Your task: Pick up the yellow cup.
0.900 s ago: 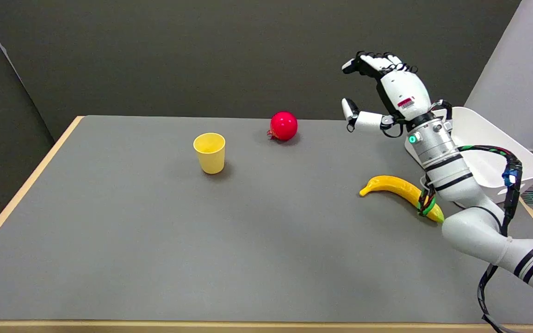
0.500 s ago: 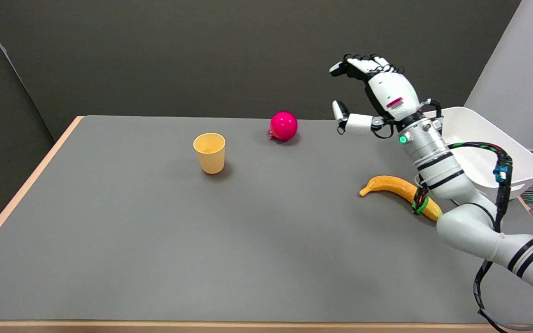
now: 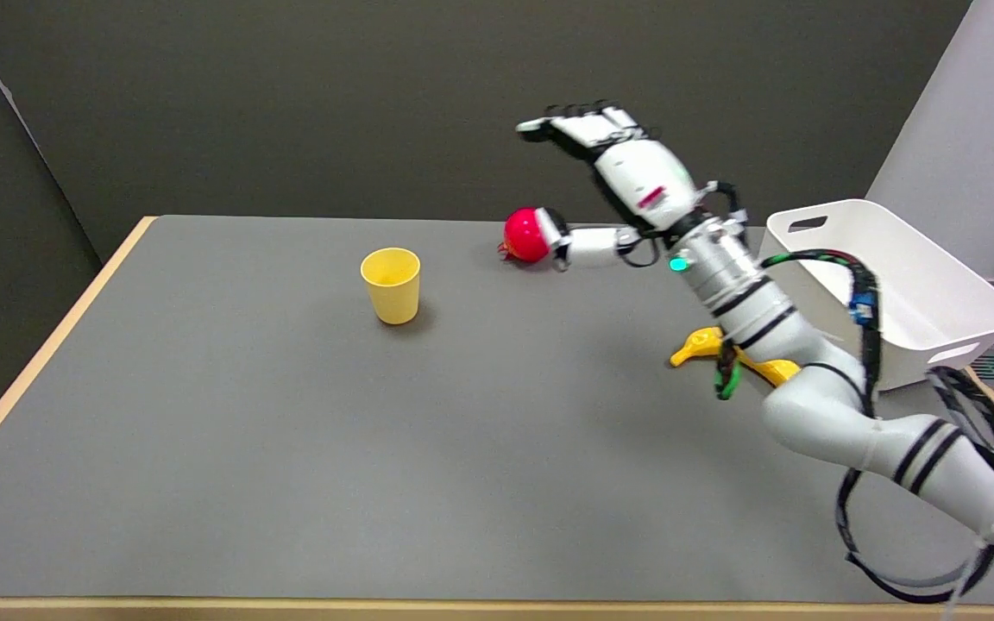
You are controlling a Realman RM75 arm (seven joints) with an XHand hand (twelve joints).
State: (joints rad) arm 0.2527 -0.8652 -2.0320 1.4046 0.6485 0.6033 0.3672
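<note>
Three things sit on the grey table (image 3: 204, 448) besides the white bin (image 3: 902, 285) at its right edge. One is the yellow cup (image 3: 391, 284), upright and open-mouthed, left of centre toward the far side. My right hand (image 3: 605, 185) hangs in the air well to its right, fingers spread apart, holding nothing. My thumb covers the right edge of the red ball (image 3: 525, 234), and I cannot tell whether it touches. My forearm hides part of the banana (image 3: 697, 348).
</note>
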